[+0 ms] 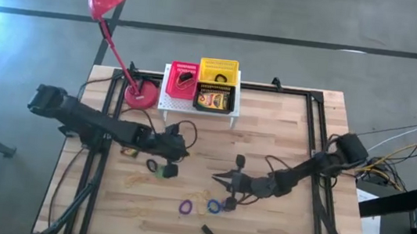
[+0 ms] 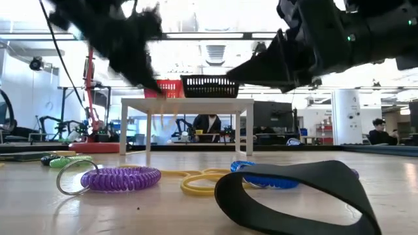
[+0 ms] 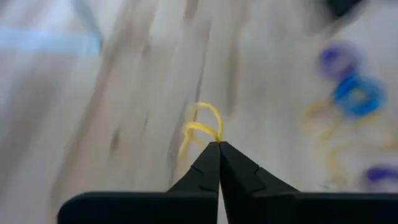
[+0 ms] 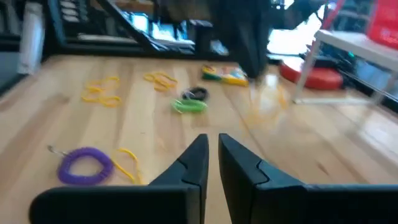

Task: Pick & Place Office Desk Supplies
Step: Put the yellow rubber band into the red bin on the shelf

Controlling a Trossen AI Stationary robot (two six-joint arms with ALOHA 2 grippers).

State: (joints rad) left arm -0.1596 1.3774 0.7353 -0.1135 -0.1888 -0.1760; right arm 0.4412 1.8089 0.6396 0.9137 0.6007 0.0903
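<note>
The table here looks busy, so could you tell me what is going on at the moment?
The left gripper is shut on a thin yellow rubber band, held above the wooden table. The right gripper holds nothing, its fingers slightly apart, low over the table beside the purple loop and blue loop.

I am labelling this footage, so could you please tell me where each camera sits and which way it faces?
High: overhead, straight down; both arms, white rack.
Low: table height, level; purple coil, arms above.
Left wrist: past the left gripper, shut on a yellow rubber band.
Right wrist: past the right gripper, toward the lamp base.
Shared: the purple coil.
</note>
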